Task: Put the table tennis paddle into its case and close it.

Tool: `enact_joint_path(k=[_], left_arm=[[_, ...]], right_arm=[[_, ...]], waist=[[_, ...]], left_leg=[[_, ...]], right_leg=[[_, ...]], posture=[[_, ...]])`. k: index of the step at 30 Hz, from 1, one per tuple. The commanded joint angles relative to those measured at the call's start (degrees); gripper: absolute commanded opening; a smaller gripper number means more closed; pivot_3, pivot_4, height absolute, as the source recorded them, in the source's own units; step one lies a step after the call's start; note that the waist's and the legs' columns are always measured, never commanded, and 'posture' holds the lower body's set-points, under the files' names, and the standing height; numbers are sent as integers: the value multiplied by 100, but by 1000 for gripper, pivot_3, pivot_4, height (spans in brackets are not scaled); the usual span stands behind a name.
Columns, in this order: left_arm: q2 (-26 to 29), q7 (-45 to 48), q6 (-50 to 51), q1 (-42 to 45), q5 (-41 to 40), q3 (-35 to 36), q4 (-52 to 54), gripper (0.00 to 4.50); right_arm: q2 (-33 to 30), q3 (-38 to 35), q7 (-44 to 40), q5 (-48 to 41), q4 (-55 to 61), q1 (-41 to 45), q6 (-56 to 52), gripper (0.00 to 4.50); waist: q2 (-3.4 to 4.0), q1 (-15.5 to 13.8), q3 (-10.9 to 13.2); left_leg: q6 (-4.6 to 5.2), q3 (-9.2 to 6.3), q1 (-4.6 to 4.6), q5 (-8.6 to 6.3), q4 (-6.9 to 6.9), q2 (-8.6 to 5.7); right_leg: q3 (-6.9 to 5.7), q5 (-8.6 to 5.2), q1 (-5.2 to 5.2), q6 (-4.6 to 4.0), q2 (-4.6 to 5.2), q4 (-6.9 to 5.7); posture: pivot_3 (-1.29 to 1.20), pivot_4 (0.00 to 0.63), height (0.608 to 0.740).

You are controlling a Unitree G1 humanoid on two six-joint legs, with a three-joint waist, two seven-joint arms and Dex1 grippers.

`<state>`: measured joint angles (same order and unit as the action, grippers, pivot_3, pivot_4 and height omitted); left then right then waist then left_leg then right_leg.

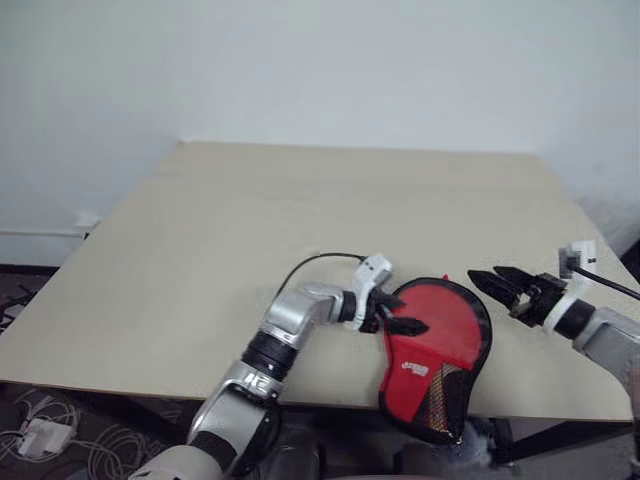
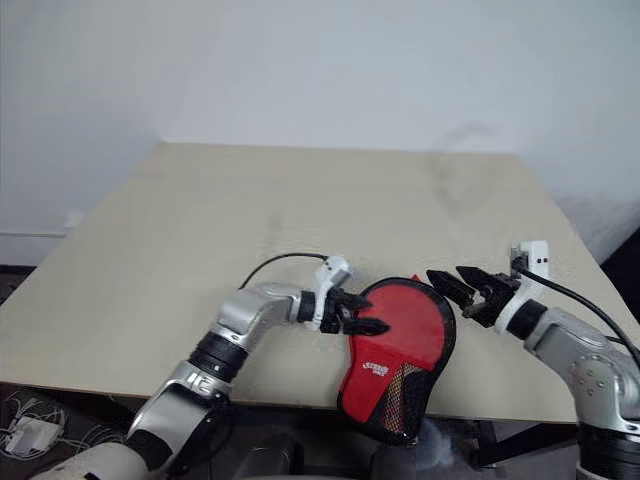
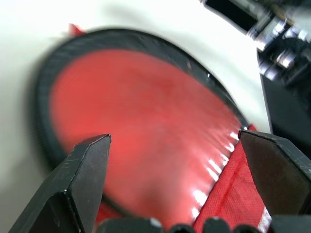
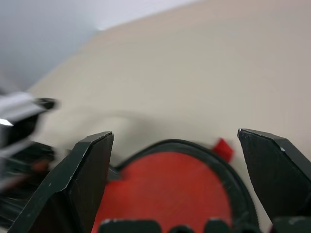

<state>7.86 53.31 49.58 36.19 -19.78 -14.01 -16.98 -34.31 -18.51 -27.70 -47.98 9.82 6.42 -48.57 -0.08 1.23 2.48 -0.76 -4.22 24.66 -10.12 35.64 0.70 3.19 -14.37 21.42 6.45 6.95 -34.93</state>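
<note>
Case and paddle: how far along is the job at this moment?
Done, apparently: the paddle's red face shows through the case's clear half, so it looks to be inside. In hand: nothing is gripped; the left gripper and right gripper flank the case, both open. Left: closing it; the zip's state can't be read.

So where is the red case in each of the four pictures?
Left eye view: the case lies at the table's near edge, right of centre, between the two grippers.
Right eye view: same spot, nearer the picture's centre.
Left wrist view: it shows large behind the left gripper, whose jaws are open.
Right wrist view: its round end sits behind the right gripper, jaws open.
Shared landmark: the case's black trim.
</note>
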Motion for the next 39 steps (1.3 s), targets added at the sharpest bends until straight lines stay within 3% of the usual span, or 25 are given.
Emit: enact_joint_path(k=[1, 8, 16, 22, 25, 36, 39], left_arm=[[453, 286, 164, 55, -282, 227, 621, 4500], [1552, 828, 282, -619, -514, -67, 1921, 4500], [1692, 551, 243, -970, -434, -152, 2061, 4500], [1645, 441, 285, -1058, -508, -177, 2177, 4500], [1659, 431, 290, -1045, -524, -184, 2170, 4500], [1658, 398, 261, -1006, -453, -248, 2036, 4500], [1665, 401, 298, -1002, -471, -243, 2040, 4500]], right_arm=[[51, 210, 135, 356, -231, 190, 24, 4431], [-120, 522, 10, 656, -606, 344, -393, 4431], [-492, 1063, -429, 1193, -658, 117, -470, 4431], [-378, 893, -695, 998, -715, 168, -701, 4431], [-308, 789, -801, 891, -717, 191, -809, 3866], [-15, 478, -716, 980, -678, 300, -749, 213], [140, 326, -568, 970, -576, 443, -608, 58]], waist=[[1, -2, 6], [14, -5, 20], [13, 3, 21], [10, 1, 21], [10, 2, 21], [10, 16, 22], [10, 19, 22]], left_leg=[[0, 2, 1, 0, -5, 0], [0, 18, -4, 1, -5, -1], [-21, 19, -6, -10, 23, -1], [-22, 18, -7, -11, 26, -1], [-21, 17, -7, -10, 26, -1], [-17, 18, -8, -8, 24, 0], [-21, 18, -9, -10, 25, 0]], right_leg=[[4, 0, -2, 1, -1, 1], [22, 1, -1, -1, 0, 1], [24, 2, -8, -1, -1, -6], [24, 2, -9, -1, -2, -9], [24, 2, -8, 0, -4, -11], [27, 2, -3, -1, -6, -19], [28, 2, -3, -1, -7, -23]], posture=[[0, 0, 740], [0, 0, 740], [0, 0, 740], [0, 0, 740], [0, 0, 740], [0, 0, 740], [0, 0, 740]])
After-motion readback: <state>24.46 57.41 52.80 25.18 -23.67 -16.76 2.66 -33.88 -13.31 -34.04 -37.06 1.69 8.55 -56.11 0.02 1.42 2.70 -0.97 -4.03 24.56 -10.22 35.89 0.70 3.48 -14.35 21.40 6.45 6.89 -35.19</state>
